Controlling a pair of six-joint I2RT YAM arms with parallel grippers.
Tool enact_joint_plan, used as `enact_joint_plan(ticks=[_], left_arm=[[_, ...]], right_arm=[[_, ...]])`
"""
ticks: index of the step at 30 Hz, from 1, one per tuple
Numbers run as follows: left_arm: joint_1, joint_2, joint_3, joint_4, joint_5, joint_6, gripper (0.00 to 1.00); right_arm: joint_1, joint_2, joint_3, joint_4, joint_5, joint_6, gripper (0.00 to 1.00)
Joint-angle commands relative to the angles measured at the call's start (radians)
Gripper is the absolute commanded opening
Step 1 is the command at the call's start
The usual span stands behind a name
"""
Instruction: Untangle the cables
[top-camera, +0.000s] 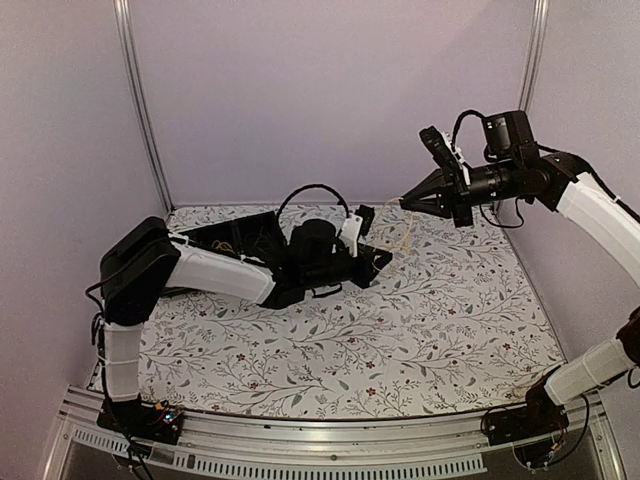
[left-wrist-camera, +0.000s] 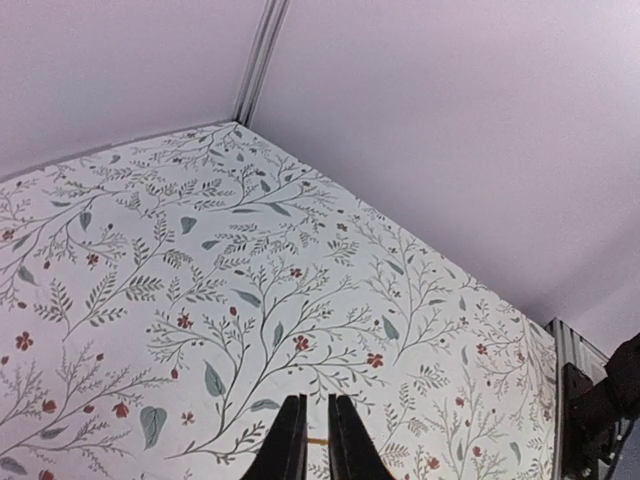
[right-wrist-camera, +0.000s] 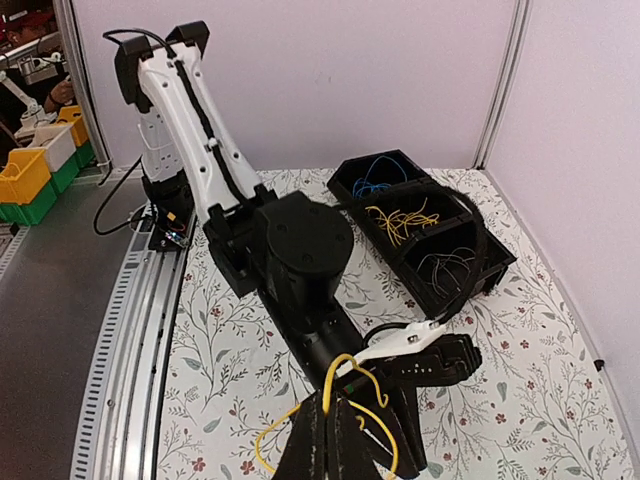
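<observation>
A yellow cable (right-wrist-camera: 372, 370) hangs in loose loops from my right gripper (right-wrist-camera: 345, 412), which is shut on one strand of it. In the top view that gripper (top-camera: 405, 203) is raised over the back of the table, and the cable (top-camera: 400, 238) trails down toward my left gripper (top-camera: 380, 258), low over the cloth. The left wrist view shows the left gripper (left-wrist-camera: 318, 405) with its jaws a narrow slit apart and a short piece of yellow cable (left-wrist-camera: 318, 440) showing across the slit. More cables lie sorted in a bin: blue (right-wrist-camera: 375, 185), yellow (right-wrist-camera: 405, 220) and dark (right-wrist-camera: 450, 265).
The black three-compartment bin (right-wrist-camera: 500, 262) stands at the back left of the table (top-camera: 225, 232), partly behind my left arm (top-camera: 215, 272). A floral cloth (top-camera: 400, 340) covers the table. Pale walls (top-camera: 330, 90) and metal posts close it in.
</observation>
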Motion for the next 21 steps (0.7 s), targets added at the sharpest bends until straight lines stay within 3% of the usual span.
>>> enact_joint_plan(ticks=[1, 5, 13, 21], left_arm=[[0.058, 0.102, -0.115, 0.203, -0.039, -0.108, 0.05], [0.107, 0.134, -0.204, 0.266, 0.001, -0.198, 0.05], [0.134, 0.062, -0.317, 0.325, 0.001, -0.199, 0.02], [0.109, -0.189, -0.613, 0.676, -0.038, -0.142, 0.29]], right_arm=[[-0.048, -0.074, 0.065, -0.005, -0.083, 0.057, 0.00], [-0.084, -0.085, 0.125, -0.011, -0.136, 0.081, 0.00], [-0.088, -0.064, 0.120, 0.000, -0.131, 0.083, 0.00], [-0.088, -0.057, -0.044, 0.036, -0.025, 0.027, 0.00]])
